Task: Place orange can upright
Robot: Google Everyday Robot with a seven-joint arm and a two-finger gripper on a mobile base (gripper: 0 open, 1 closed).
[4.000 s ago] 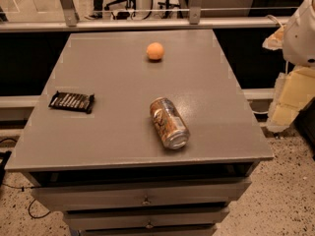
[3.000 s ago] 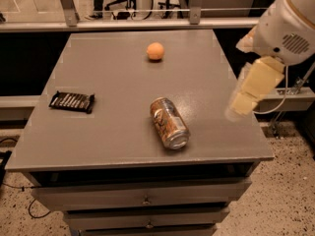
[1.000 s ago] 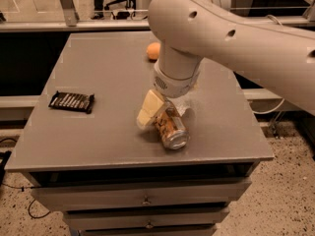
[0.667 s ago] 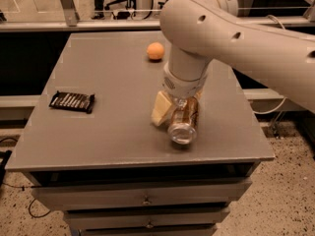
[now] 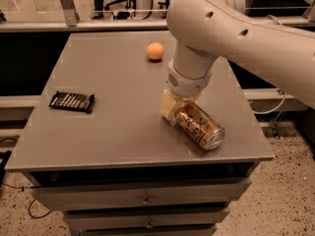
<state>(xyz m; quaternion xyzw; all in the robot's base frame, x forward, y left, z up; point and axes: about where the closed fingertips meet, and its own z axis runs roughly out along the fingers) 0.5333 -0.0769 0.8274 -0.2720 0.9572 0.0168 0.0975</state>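
Note:
The orange can point(image 5: 202, 127) lies on its side near the front right of the grey table point(image 5: 113, 107), its silver end pointing to the front right. My gripper point(image 5: 176, 113) hangs from the big white arm point(image 5: 236, 28) and is down at the can's upper-left end, closing on it. One cream finger point(image 5: 167, 104) shows on the can's left side; the other is hidden behind the can and wrist.
A small orange ball point(image 5: 155, 51) sits at the back middle of the table. A dark snack packet point(image 5: 72, 102) lies at the left. The table's front edge is close below the can, with drawers point(image 5: 145, 200) underneath. A rail runs behind the table.
The arm swung in from the right and came down onto the can. The can has shifted right and turned, so its silver end now points front right.

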